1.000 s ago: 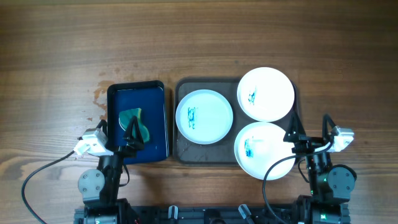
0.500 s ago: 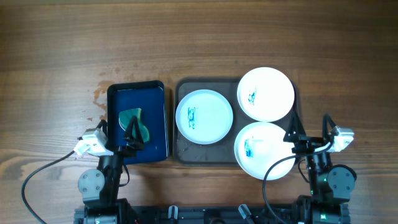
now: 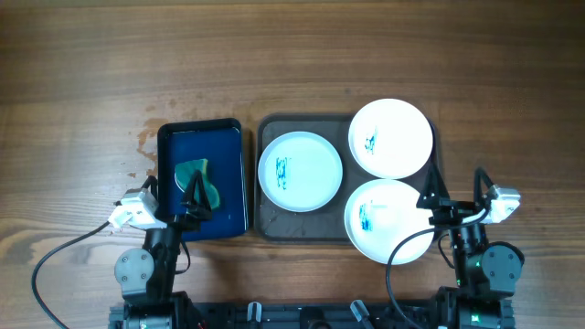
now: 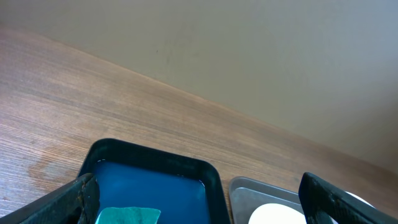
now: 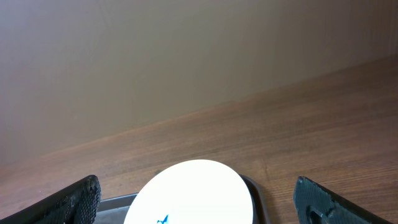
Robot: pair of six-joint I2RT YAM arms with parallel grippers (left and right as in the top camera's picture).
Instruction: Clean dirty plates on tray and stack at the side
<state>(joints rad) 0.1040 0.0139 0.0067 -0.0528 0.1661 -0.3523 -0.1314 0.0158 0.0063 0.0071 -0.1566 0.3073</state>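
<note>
All three plates lie on the tray (image 3: 271, 226), none yet stacked at the side. The centre plate (image 3: 300, 171) sits wholly within the rim. The far-right plate (image 3: 391, 138) and the near-right plate (image 3: 386, 221) lie just beside each other (contact between them cannot be confirmed), and each overhangs the tray's edge. Each plate carries a small blue smear on its left part, so cleaning appears not to have begun. The blue tray (image 3: 228, 137) stands just left of the grey tray and holds the green cloth (image 3: 196, 178). This placement probably keeps the wiping tool within reach of the left arm (image 3: 151, 247) and apart from the plates. The left jaws are spread wide and empty, hanging over the near part of the cloth, pointing level forward, not down at it. The right jaws are also spread wide and empty, positioned at the near-right plate's right edge. The right wrist view looks out over the far-right plate. This arm (image 3: 475, 251) is probably placed to steady or lift a plate while the other wipes. The bare desk (image 3: 366, 55) to the right of the tray is the likely stacking area.
</note>
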